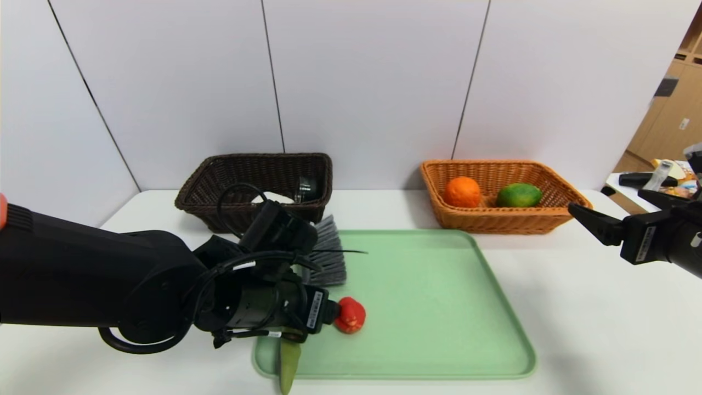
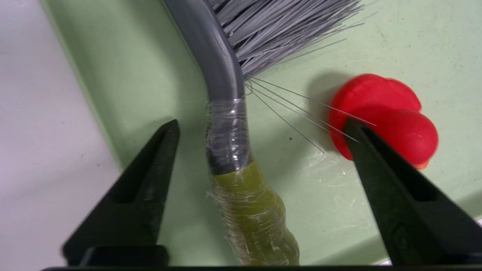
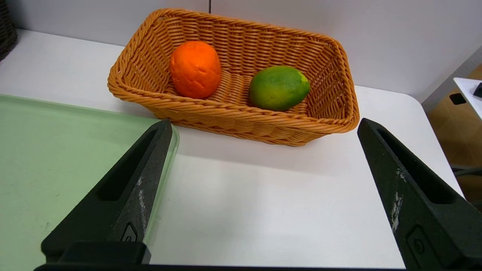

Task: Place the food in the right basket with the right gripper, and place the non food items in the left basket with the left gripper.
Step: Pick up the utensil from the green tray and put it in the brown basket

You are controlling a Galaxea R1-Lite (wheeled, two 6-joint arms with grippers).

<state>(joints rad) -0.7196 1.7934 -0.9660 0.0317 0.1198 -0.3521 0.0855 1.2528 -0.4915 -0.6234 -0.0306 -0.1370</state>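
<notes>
Over the near left corner of the green tray point(image 1: 439, 307), the left gripper point(image 2: 261, 130) hangs low with its fingers spread wide, pointing down at the brush point(image 2: 226, 124). One fingertip sits on either side of the brush where the grey neck meets the green handle, neither touching it. The other fingertip lies just in front of the red toy point(image 2: 388, 116), which rests on the tray beside the brush's loose bristles. The left arm reaches in from the robot's left, its wrist bent down over the tray edge, and the handle end of the brush sticks out past the near rim.

The right gripper point(image 3: 263, 126) is held out at the right side of the table point(image 1: 592, 307), above the bare top and near the tray's far right corner, fingers wide apart and holding nothing, aimed at the right basket point(image 3: 233, 116). Inside that basket lie the orange point(image 3: 195, 69) and the green fruit point(image 3: 278, 87), side by side and apart.

The left basket point(image 1: 258, 181) stands behind the tray's left side, with a glass cup point(image 1: 305, 187) and a white bar point(image 1: 274, 197) partly visible inside.
</notes>
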